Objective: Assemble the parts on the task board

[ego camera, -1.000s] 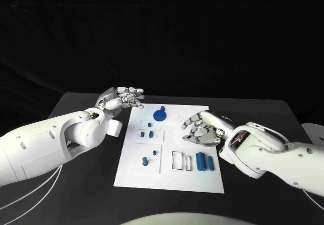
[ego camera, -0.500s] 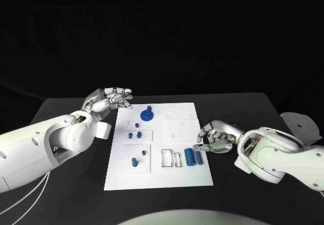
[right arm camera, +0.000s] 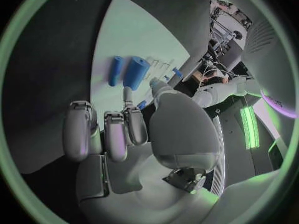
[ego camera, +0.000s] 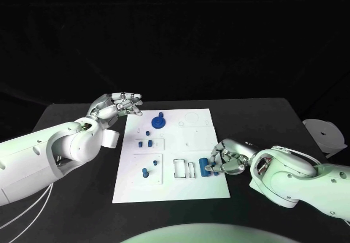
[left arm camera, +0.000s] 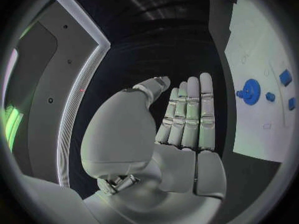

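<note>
The right hand [ego camera: 227, 161], fingers curled in and holding nothing, hovers at the right edge of the task board [ego camera: 197, 190], just beside two blue cylinders [ego camera: 206, 167] lying side by side on the board's near right part. The left hand [ego camera: 119, 105], fingers held straight and together with nothing in them, is raised off the board's far left corner. A blue disc-shaped part [ego camera: 158, 122] sits on the far part of the board; smaller blue parts [ego camera: 148, 144] lie along its left side.
</note>
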### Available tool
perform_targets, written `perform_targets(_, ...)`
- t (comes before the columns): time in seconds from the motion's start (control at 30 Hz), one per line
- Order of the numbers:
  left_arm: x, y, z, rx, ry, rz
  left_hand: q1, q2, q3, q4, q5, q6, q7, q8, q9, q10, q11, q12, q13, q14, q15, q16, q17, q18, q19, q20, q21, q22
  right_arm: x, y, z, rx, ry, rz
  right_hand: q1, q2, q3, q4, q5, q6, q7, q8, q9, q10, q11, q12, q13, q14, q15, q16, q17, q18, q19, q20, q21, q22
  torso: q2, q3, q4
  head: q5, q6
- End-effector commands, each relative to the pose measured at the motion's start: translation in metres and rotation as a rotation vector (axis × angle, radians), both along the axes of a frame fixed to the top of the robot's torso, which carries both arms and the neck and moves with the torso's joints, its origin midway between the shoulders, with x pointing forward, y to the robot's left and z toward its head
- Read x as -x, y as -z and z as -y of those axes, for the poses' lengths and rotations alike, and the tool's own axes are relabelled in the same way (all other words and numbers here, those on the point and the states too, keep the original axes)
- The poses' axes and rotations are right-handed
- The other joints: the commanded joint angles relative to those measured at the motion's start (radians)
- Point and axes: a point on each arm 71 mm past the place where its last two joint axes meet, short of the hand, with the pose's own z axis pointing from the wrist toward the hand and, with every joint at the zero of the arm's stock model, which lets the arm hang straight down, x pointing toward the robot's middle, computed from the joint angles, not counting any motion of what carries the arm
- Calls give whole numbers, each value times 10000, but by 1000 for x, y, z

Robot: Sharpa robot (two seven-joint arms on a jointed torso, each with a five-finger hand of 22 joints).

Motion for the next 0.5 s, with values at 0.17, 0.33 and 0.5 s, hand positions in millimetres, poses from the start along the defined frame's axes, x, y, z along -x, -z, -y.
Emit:
perform_targets(0.17,1,-1,2,157,171,20,-8,48,-67,2,27,-9,49,-44,-15,-18,48,-52,13,-2,25,-33,-15,24,72,-8,-61,-9,-1,6,-5,528,-82,375,11,101,-114,7,34,-66,-13,79,16,163,9,136,853,855,9,41,1415,-100,239,-7,77,1711,-11,-6,-2,43,-44)
perform_targets(0.33,1,-1,2,158,177,19,-8,48,-67,2,27,-9,49,-44,-15,-18,48,-52,13,-2,25,-33,-15,24,72,-8,-61,-9,-2,14,-10,601,-36,332,-22,136,-180,16,47,-74,-12,94,20,174,11,178,902,858,11,48,1435,-102,244,-5,86,1719,-11,-5,-3,95,-39)
perform_targets(0.5,2,-1,1,152,171,12,-8,48,-67,2,27,-9,49,-44,-15,-18,48,-52,13,-2,25,-33,-15,24,72,-8,-61,-9,-4,18,-13,635,36,271,-57,175,-240,17,85,-75,-13,112,24,169,11,186,917,861,12,54,1450,-103,246,-4,89,1724,-4,-20,8,105,-41)
